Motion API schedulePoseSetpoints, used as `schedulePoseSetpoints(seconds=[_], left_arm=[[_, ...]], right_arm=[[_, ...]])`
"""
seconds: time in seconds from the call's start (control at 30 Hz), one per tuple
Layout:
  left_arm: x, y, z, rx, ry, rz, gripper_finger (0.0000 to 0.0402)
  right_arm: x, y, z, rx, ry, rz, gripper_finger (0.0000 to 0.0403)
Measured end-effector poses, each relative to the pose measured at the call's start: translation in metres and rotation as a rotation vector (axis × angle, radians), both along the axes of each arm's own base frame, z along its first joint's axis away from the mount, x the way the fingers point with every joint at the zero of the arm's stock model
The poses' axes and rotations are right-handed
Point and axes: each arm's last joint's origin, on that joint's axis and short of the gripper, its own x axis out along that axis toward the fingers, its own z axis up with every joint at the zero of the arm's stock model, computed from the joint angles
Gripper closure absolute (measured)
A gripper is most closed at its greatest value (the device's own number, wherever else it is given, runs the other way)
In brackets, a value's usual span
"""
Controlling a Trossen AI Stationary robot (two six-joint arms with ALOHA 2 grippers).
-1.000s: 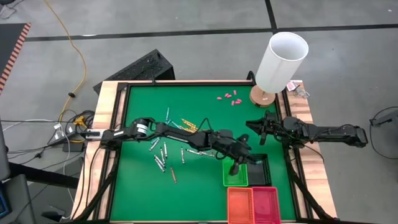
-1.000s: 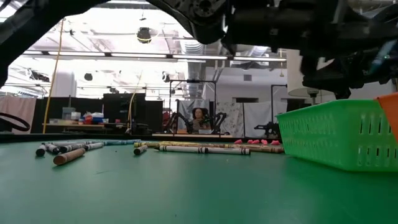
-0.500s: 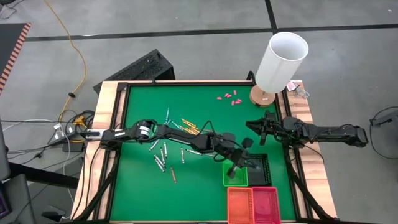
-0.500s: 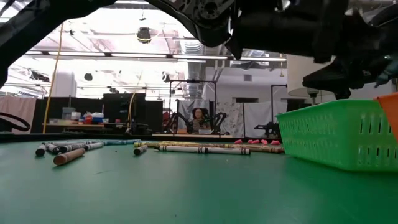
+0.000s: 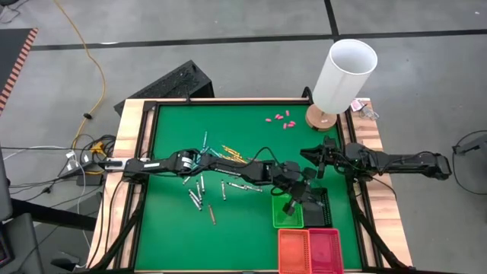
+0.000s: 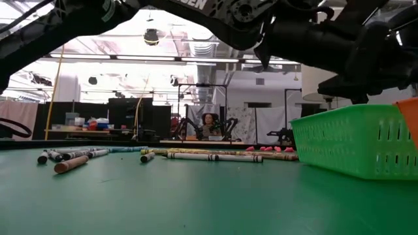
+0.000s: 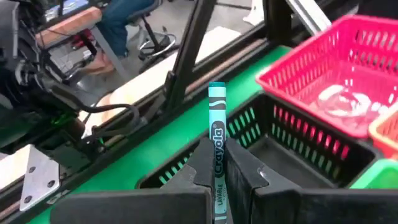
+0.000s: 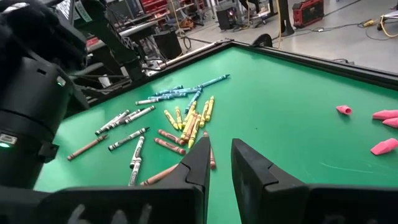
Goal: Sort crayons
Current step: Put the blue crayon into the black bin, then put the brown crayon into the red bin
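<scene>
My left gripper (image 5: pixel 304 195) reaches across the table and is shut on a light blue crayon (image 7: pixel 217 134), over the edge of the black basket (image 7: pixel 280 155), beside the green basket (image 5: pixel 288 214). Loose crayons lie flat on the green mat: grey-white and brownish-red ones (image 5: pixel 199 190), yellow ones (image 5: pixel 233 154), light blue ones (image 8: pixel 186 90). My right gripper (image 8: pixel 221 163) waits open at the table's right side (image 5: pixel 316 161), holding nothing. My left gripper pinches the crayon's rear half (image 7: pixel 217 167) between its two fingers (image 7: pixel 244 173). The crayon lies along the fingers, and its free end (image 7: pixel 216 93) sticks out past the fingertips. It is lifted clear, above the black basket's rim.
An orange basket (image 5: pixel 293 250) and a pink-red basket (image 5: pixel 325 250) stand at the near edge. Pink stubby pieces (image 5: pixel 279 119) lie at the far side. A white cylinder on a wooden base (image 5: pixel 344 72) stands at the far right corner. The green basket (image 6: pixel 353 147) fills the low view's right.
My left gripper, still shut on the light blue crayon, has moved from over the green basket toward the table's right edge and the black basket, sinking a little and rolling about its own axis. The right arm has kept still.
</scene>
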Motion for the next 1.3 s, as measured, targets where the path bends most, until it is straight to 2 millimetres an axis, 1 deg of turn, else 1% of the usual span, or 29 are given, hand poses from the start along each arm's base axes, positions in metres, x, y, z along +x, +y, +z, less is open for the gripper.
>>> schedulePoseSetpoints(seconds=[0.1, 0.17, 0.37, 0.53, 0.63, 0.73, 0.8, 0.87, 0.9, 1.0, 1.03, 1.13, 1.23, 1.3], left_arm=[[-0.002, 0.0, -0.005, 0.033, 0.036, -0.026, 0.0399], [-0.003, 0.0, -0.008, 0.046, 0.062, -0.029, 0.0389], [-0.003, -0.004, -0.009, 0.047, 0.071, -0.036, 0.0335], [-0.003, -0.002, -0.009, 0.058, 0.067, -0.029, 0.0292], [-0.003, -0.003, -0.007, 0.033, 0.084, 0.035, 0.0276], [-0.003, -0.005, 0.002, 0.005, 0.129, 0.079, 0.027], [-0.006, -0.006, 0.017, -0.013, 0.175, 0.038, 0.027], [-0.011, -0.005, 0.039, -0.035, 0.22, 0.005, 0.0269], [-0.017, -0.004, 0.052, -0.042, 0.232, -0.006, 0.0269], [-0.039, -0.001, 0.1, -0.036, 0.231, -0.026, 0.0272], [-0.05, 0.001, 0.118, -0.015, 0.23, -0.033, 0.0274], [-0.087, 0.007, 0.161, 0.077, 0.302, -0.023, 0.0278], [-0.129, 0.016, 0.193, 0.168, 0.427, 0.057, 0.0283], [-0.156, 0.027, 0.211, 0.182, 0.513, 0.132, 0.0287]], right_arm=[[0.0, 0.0, 0.0, 0.0, 0.0, 0.0, 0.0335], [0.0, 0.0, 0.0, -0.001, 0.0, 0.0, 0.0335], [0.0, 0.0, 0.0, -0.017, 0.005, 0.003, 0.0335], [0.0, 0.0, 0.0, -0.017, 0.005, 0.003, 0.0335], [0.0, 0.0, 0.0, -0.017, 0.005, 0.003, 0.0335], [0.0, 0.0, 0.0, -0.017, 0.005, 0.003, 0.0335], [0.0, 0.0, 0.0, -0.017, 0.001, 0.006, 0.0335], [0.0, 0.0, 0.001, -0.015, -0.006, 0.016, 0.0335], [0.0, 0.0, 0.001, -0.014, -0.007, 0.018, 0.0335], [0.0, 0.001, 0.0, -0.012, -0.001, 0.024, 0.0335], [0.0, 0.001, 0.0, -0.011, -0.001, 0.024, 0.0335], [0.0, 0.001, 0.0, -0.011, -0.001, 0.025, 0.0335], [0.0, 0.001, 0.0, -0.011, 0.0, 0.025, 0.0335], [0.0, 0.001, 0.0, -0.011, 0.0, 0.025, 0.0335]])
